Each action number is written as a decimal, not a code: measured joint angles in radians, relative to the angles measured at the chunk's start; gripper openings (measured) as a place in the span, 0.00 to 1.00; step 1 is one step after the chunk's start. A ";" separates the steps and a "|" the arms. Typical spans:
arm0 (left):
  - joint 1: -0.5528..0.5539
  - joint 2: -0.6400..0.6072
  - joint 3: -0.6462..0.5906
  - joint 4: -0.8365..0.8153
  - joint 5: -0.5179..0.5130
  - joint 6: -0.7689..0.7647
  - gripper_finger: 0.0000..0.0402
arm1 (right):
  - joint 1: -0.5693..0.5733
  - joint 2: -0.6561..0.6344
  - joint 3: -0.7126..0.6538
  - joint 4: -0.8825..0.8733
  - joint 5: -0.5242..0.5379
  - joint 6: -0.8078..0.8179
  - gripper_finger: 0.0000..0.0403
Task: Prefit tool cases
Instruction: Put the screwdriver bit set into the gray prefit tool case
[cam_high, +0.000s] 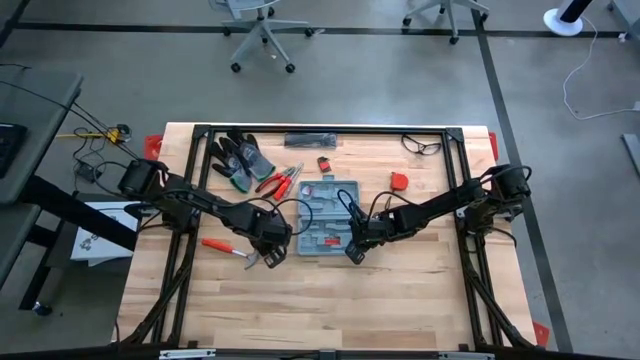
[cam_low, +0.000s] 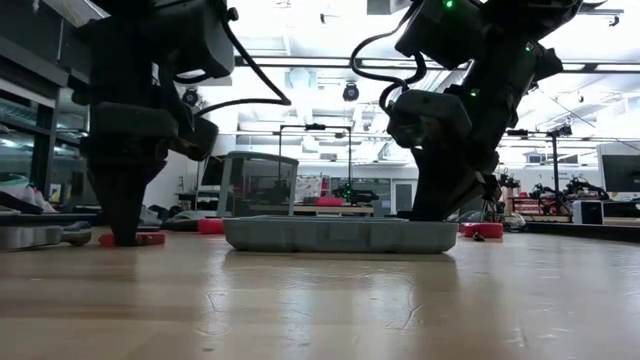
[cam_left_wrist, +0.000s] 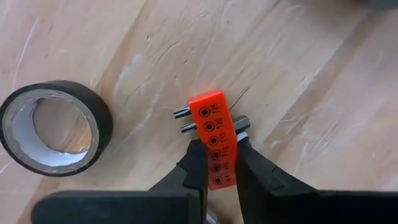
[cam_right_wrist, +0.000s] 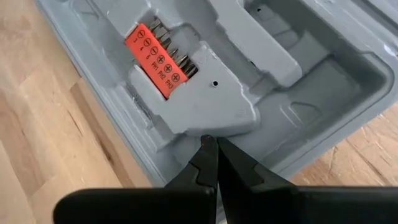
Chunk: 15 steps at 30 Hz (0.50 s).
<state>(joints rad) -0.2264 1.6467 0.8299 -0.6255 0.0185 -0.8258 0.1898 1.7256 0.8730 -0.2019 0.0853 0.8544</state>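
Black tape roll (cam_left_wrist: 55, 127) lies near the left gripper (cam_left_wrist: 219, 163).

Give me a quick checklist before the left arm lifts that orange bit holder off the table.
1. Left gripper around the bit holder: ok, a finger on each side of it.
2. Grip firm: cannot tell, though the fingers are closed on its sides.
3. Bits in the holder: ok, tips stick out of one side.
4. Tape roll clear of the holder: ok, it lies apart.
5. Case open: ok, and one orange bit set already sits in a recess.
6. Right gripper steadying the case: ok, shut, at the case's edge.
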 joint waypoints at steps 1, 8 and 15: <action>0.000 -0.012 0.000 0.000 0.000 0.007 0.10 | 0.000 -0.002 0.000 0.000 -0.005 0.000 0.00; 0.003 -0.108 -0.004 0.011 0.006 0.129 0.10 | 0.000 -0.052 0.000 0.006 0.017 -0.026 0.00; 0.006 -0.121 -0.003 0.161 0.007 0.318 0.10 | -0.007 -0.080 0.000 0.008 0.054 -0.029 0.00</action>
<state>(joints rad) -0.2204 1.5255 0.8272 -0.4646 0.0257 -0.5082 0.1829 1.6455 0.8730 -0.1941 0.1394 0.8249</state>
